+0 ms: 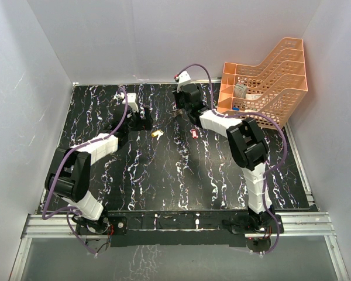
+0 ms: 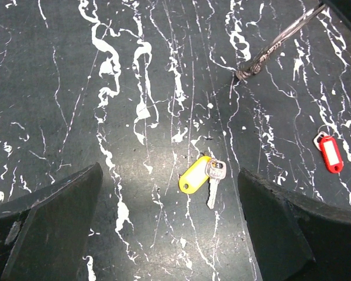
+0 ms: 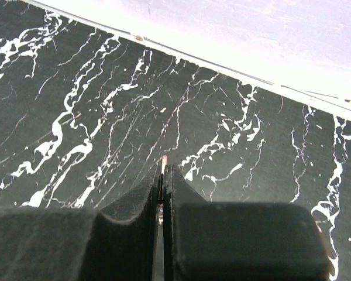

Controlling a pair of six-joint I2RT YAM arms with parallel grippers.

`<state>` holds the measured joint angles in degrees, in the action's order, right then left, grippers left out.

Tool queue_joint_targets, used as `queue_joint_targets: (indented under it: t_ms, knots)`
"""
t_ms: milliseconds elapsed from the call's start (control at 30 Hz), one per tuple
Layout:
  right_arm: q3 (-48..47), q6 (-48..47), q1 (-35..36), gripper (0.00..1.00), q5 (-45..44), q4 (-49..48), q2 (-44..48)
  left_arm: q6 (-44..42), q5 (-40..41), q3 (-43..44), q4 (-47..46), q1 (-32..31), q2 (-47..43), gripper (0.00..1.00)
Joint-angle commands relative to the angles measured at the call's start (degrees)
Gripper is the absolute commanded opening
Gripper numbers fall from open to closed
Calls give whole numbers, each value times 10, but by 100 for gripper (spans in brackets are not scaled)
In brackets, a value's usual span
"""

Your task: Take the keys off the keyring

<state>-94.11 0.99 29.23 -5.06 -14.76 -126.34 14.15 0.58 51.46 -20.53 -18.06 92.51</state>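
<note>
The yellow-headed key (image 2: 206, 175) lies flat on the black marbled table, its silver blade pointing toward me; it also shows in the top view (image 1: 157, 133). A red key (image 2: 329, 152) tag lies apart to its right, also in the top view (image 1: 193, 133). My left gripper (image 2: 169, 187) is open and empty, hovering with its fingers on either side of the yellow key. My right gripper (image 3: 164, 170) is shut on a thin brown patterned piece, seemingly the keyring (image 2: 275, 42), whose tip (image 3: 164, 158) pokes out between the jaws. It is held near the table's far edge (image 1: 178, 111).
An orange mesh tray (image 1: 263, 82) stands at the back right, close to the right arm. White walls enclose the table on the left, back and right. The back wall's foot (image 3: 234, 76) is just beyond the right gripper.
</note>
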Motion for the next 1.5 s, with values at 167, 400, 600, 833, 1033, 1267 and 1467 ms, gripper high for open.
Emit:
queue_joint_targets:
  t_ms: [167,400,600,833,1033,1267,1467]
  knots:
    - [-79,3,-3,0,24,62,-79,10,33,6,15,4,-20,99]
    - [-110,22,-3,0,54,124,-110,14,48,0,17,4,-27,99]
    - [-73,15,-3,0,49,83,-91,19,50,-2,17,4,-25,99]
    - [-146,7,-3,0,46,103,-120,20,46,-2,16,4,-27,99]
    - [-173,0,-3,23,40,129,-113,16,52,4,24,4,-27,99]
    - [-103,-1,-3,66,19,111,-46,17,55,10,35,4,-30,99]
    - [-2,8,-3,77,-19,47,67,16,82,10,41,4,-40,99]
